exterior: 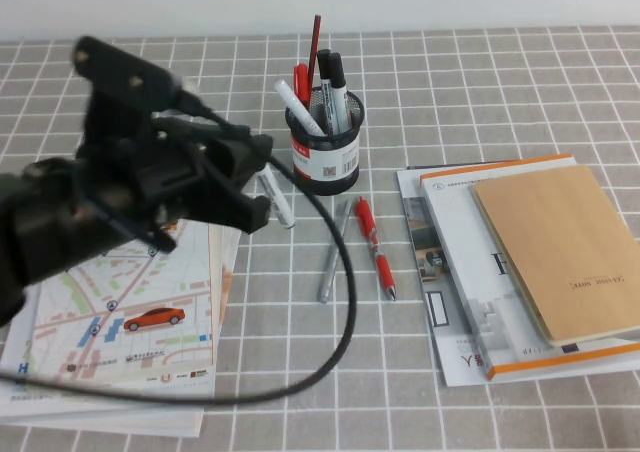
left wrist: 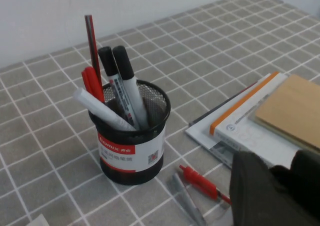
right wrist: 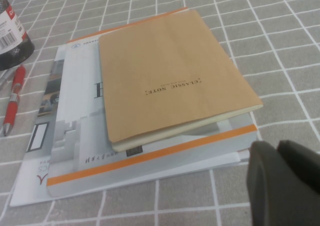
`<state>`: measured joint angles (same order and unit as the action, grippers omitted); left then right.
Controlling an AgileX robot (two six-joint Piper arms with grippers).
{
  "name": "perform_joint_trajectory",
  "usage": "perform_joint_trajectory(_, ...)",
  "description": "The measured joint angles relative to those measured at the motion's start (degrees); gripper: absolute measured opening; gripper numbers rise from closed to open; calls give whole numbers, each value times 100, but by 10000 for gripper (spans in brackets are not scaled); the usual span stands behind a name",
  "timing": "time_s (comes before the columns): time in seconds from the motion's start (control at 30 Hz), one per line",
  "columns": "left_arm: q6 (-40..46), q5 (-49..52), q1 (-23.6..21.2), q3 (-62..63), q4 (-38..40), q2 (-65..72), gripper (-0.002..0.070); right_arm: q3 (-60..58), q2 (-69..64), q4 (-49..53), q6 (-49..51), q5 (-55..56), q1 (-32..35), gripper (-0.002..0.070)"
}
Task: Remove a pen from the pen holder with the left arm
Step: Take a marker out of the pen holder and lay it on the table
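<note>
left gripper [exterior: 255,184]: big black hand, up over the table. can't tell if it's open or closed, or if it's got a pen.
pen holder [exterior: 325,162]: black mesh cup w/ red + white label. stands up straight, close to the hand, just past its front end.
in the holder: two black-cap markers [exterior: 335,84], a white marker [exterior: 300,107] leaning toward the hand, red pens [exterior: 301,80], and a thin red pencil [exterior: 315,42] that pokes up the tallest.
loose white pen [exterior: 280,200]: flat on the table, right at the hand's front end, btw hand + holder. can't tell if they touch.
loose grey pen [exterior: 333,257] + loose red pen [exterior: 376,247]: flat, side by side, a bit further from the hand than the white one.
map [exterior: 130,322]: paper w/ a red car pic, under the left arm.
black cable [exterior: 345,302]: comes off the hand, loops past the grey pen, then back over the map.
right gripper [right wrist: 277,148]: by the book pile, well apart from the holder. its tips are pressed together w/ nothing btw them.
tan notebook [right wrist: 170,71]: on top of the orange-edge book [right wrist: 150,158], just ahead of the r hand, far from the l hand.
</note>
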<state>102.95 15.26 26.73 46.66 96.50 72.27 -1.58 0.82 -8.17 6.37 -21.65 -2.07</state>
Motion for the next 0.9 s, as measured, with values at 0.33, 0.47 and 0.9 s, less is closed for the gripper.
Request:
perform_joint_trajectory(0.33, 450, 253, 0, 1108, 149, 1710, 115, 0, 0, 0, 0, 0, 0, -13)
perform_joint_trajectory(0.47, 749, 278, 0, 1425, 173, 2159, 115, 0, 0, 0, 0, 0, 0, -13)
perform_joint_trajectory(0.9, 1590, 549, 0, 1559, 185, 2734, 115, 0, 0, 0, 0, 0, 0, -13)
